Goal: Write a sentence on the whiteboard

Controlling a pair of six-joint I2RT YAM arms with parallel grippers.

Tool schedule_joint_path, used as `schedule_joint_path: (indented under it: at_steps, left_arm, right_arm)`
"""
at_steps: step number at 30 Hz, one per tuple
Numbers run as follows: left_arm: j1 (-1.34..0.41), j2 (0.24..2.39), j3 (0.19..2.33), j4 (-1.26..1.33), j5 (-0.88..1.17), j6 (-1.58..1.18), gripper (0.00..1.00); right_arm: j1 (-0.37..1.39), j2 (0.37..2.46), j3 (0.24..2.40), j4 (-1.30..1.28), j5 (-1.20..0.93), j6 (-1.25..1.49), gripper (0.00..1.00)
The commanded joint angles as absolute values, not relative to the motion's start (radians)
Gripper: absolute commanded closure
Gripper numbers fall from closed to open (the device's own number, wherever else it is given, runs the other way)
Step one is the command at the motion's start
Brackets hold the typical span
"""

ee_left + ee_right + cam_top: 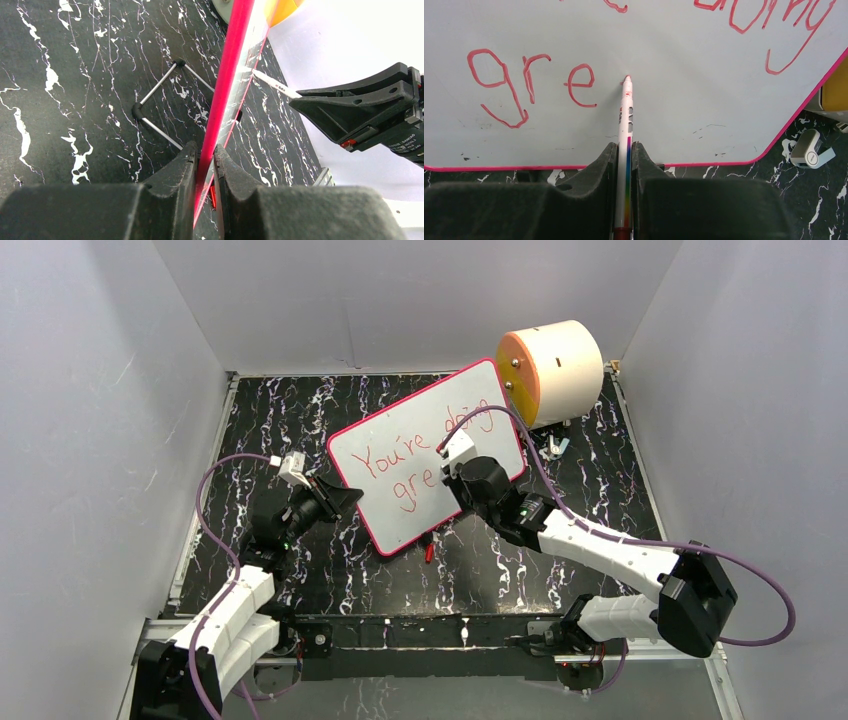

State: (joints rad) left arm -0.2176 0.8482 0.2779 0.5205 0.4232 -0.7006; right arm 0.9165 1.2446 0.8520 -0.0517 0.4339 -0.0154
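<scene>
Whiteboard (395, 525): middle of black marbled table (260, 420), sentence (383, 460) so far "You're doing gre" | Left gripper (205, 152): clamped on the board's pink frame, 9 o'clock edge | Right gripper (624, 150): clenched on marker (626, 115), tip touching the board at 3 o'clock of "gre"

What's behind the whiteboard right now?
The left wrist view shows a thin wire stand on the table behind the whiteboard, with the cream cylinder further back. From above, the board covers most of the stand.
</scene>
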Motion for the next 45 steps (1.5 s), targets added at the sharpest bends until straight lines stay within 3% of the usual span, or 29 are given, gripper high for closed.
schedule_joint_path:
  at_steps: [1, 32, 45]
  left_arm:
    - [-0.213, 0.858, 0.298, 0.464, 0.384, -0.696, 1.00]
    - [-0.213, 0.856, 0.307, 0.447, 0.378, -0.695, 1.00]
    - [-0.213, 0.852, 0.310, 0.439, 0.378, -0.693, 1.00]
  right_arm:
    - [0.910, 1.248, 0.847, 0.038, 0.420, -0.027, 1.00]
    - [0.910, 1.212, 0.832, -0.123, 0.302, -0.028, 1.00]
    - [0.910, 1.210, 0.825, -0.089, 0.420, -0.031, 1.00]
